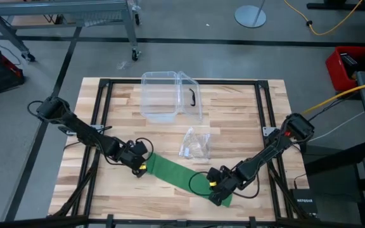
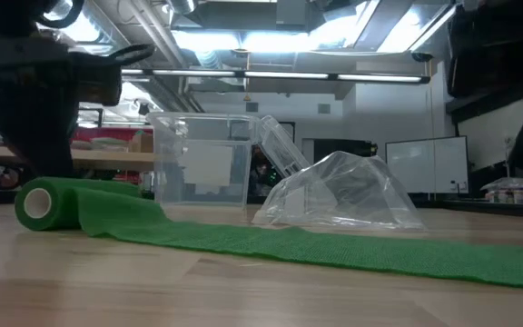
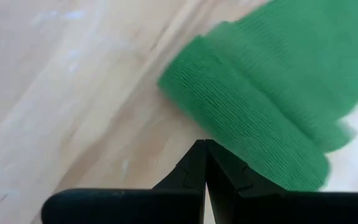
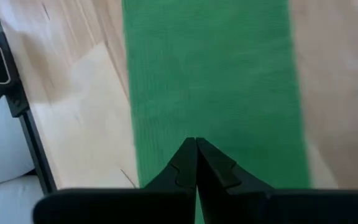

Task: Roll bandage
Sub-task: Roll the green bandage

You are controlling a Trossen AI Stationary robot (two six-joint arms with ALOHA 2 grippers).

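Bandage (image 1: pixel 181 174) lying mid-table toward near edge, left end rolled. Left gripper (image 1: pixel 139 166), fingers together, nudging roll; right gripper (image 1: pixel 217 189), fingers together, pinning right end, likely keeping strip taut.

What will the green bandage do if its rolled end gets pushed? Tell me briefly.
The bandage would probably roll: its wound end is round and lies on its side. The flat tail drapes limply, so it likely bunches rather than slides. It looks light.
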